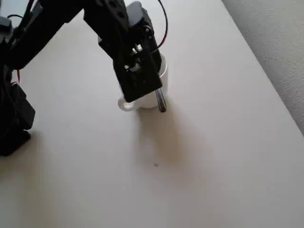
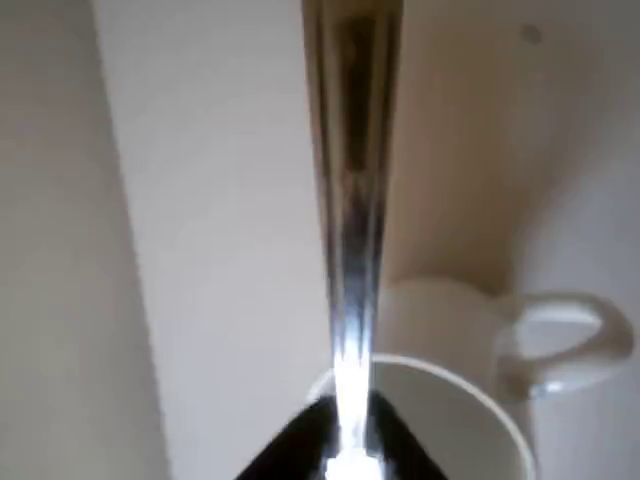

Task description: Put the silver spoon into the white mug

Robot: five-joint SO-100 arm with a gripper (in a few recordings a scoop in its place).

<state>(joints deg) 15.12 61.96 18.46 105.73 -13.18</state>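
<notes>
Spoon: the silver spoon [image 2: 350,200] is held up off the tabletop, its slim handle running from the top edge of the wrist view down to a dark grip at the bottom; in the overhead view a short shiny length [image 1: 161,100] sticks out below the gripper, over the mug's near rim.
Spoon bowl: cannot tell where it sits; neither view shows it.
Mug: the white mug [image 1: 149,100] stands upright on the tabletop, mostly covered by the arm in the overhead view; the wrist view shows its open rim [image 2: 450,400] and the loop handle off to the right.
Fingers: the gripper [image 1: 142,88] is closed on the spoon, the dark fingers [image 2: 290,450] pinching it at the bottom of the wrist view, right above the mug's opening.
Tabletop: the tabletop [image 1: 213,156] is pale beige, with a small dark speck below the mug in the overhead view.
</notes>
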